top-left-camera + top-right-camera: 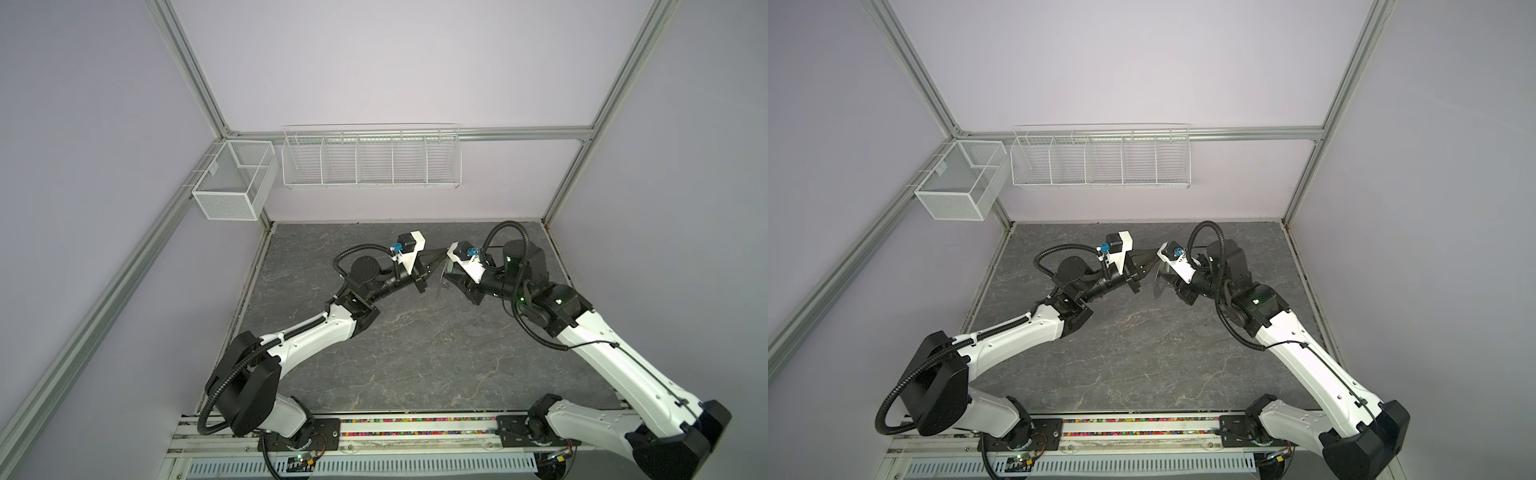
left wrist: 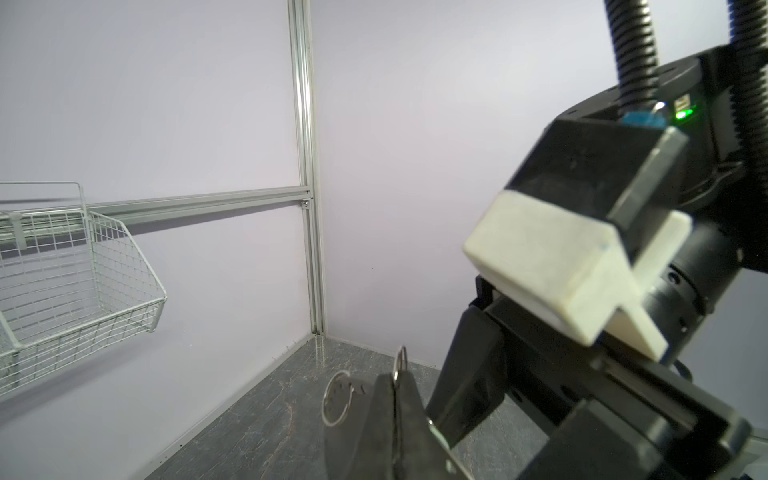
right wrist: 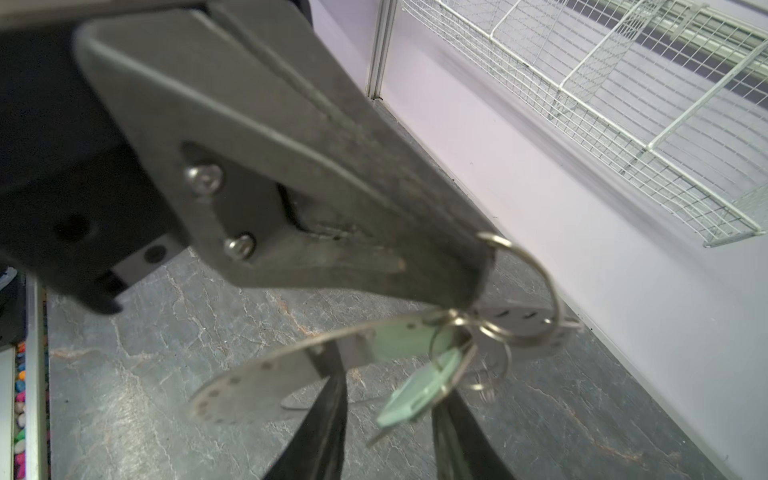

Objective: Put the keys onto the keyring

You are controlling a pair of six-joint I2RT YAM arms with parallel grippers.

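Left gripper clamped tight on thin silver wire split ring. Flat grey metal keyring, holed rim, hangs just below those tips, off dark table. Two silver keys with pale oblong tags dangle from its rim beside split ring, threaded already, looks like. Right gripper close in from opposite side, fingers half apart astride keyring, no clamp visible: nearer arm for regrasp.

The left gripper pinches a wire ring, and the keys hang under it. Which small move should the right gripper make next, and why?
Probably draw the right gripper slightly back. Its jaws stand apart by the keyring and grip nothing, while the left gripper, shut on the wire ring, seems to carry keyring and keys alone. Backing away should avoid snagging them.
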